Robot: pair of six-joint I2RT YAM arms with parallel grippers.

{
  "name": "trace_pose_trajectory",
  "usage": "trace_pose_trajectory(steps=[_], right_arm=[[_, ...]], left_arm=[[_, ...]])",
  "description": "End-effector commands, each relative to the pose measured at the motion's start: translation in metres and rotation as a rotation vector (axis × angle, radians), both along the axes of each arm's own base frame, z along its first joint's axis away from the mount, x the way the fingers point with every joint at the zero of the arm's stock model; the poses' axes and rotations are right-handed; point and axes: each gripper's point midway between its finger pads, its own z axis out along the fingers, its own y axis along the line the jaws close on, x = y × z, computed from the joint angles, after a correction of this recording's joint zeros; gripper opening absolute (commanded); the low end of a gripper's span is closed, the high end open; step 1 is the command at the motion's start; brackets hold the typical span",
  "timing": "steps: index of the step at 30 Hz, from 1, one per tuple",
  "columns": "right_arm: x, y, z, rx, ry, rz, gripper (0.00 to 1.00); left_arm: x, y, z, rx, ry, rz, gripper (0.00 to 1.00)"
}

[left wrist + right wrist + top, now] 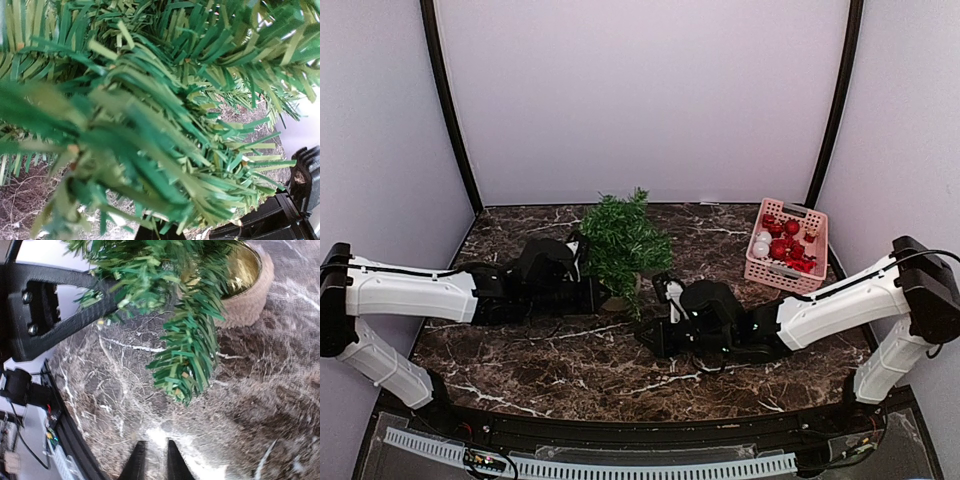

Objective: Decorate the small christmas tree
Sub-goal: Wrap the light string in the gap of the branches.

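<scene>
Top external | left fingers (577, 256) closed at small christmas tree (620, 240) | right fingers (138, 465) narrow, empty

left gripper (580, 254) closed, lying low, pointing inward; right gripper (155, 462) likewise, jaws narrowly parted

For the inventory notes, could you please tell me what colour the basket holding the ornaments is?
Pink basket, clearest in the top external view.
</scene>
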Motion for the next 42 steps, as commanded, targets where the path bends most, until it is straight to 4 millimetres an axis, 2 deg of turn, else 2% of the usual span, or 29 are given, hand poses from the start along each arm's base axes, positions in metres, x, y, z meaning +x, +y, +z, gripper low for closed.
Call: trace_pose_trajectory(steps=[1, 6, 14, 19, 27, 34, 39, 42], right_arm=[[-0.003, 0.011, 0.017, 0.067, -0.018, 0.018, 0.01], [0.005, 0.002, 0.01, 0.015, -0.021, -0.035, 0.0], [0.017, -0.005, -0.011, -0.077, 0.012, -0.079, 0.0], [0.022, -0.005, -0.002, -0.063, 0.006, -0.083, 0.0], [0.04, -0.019, 0.006, -0.077, -0.016, -0.133, 0.0], [0.051, -0.007, 0.02, -0.064, -0.06, -0.125, 0.0], [0.055, 0.002, 0.026, -0.049, -0.073, -0.114, 0.0], [0.055, 0.004, 0.025, -0.046, -0.071, -0.111, 0.0]], left_arm=[[-0.001, 0.007, 0.009, -0.01, -0.023, 0.018, 0.0], [-0.002, 0.016, 0.004, 0.03, -0.028, 0.021, 0.0], [-0.007, 0.043, -0.005, 0.049, -0.027, 0.016, 0.0], [-0.008, 0.052, -0.004, 0.034, -0.034, -0.025, 0.0], [-0.004, 0.064, -0.011, 0.1, -0.066, -0.08, 0.0], [0.004, 0.066, -0.013, 0.147, -0.122, -0.141, 0.0], [0.008, 0.07, -0.013, 0.178, -0.14, -0.131, 0.09], [0.007, 0.081, -0.018, 0.212, -0.129, -0.094, 0.24]])
